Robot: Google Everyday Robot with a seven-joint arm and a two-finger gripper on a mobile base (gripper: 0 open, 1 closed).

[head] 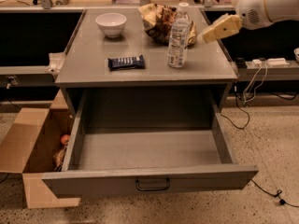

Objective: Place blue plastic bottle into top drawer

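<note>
The blue plastic bottle (178,38), clear with a white cap and a pale label, stands upright on the grey cabinet top (93,64), right of centre. The top drawer (149,150) is pulled fully out below the top, and its inside is bare. It has a plain grey front with a small dark handle (153,185). My gripper (219,29), tan on a white arm, hangs over the right edge of the cabinet top. It is just right of the bottle's upper half and apart from it, holding nothing.
A white bowl (111,23) sits at the back left and a crumpled snack bag (156,17) lies behind the bottle. A dark blue snack bar (126,62) lies left of it. An open cardboard box (32,143) stands on the floor left. Cables (245,94) hang right.
</note>
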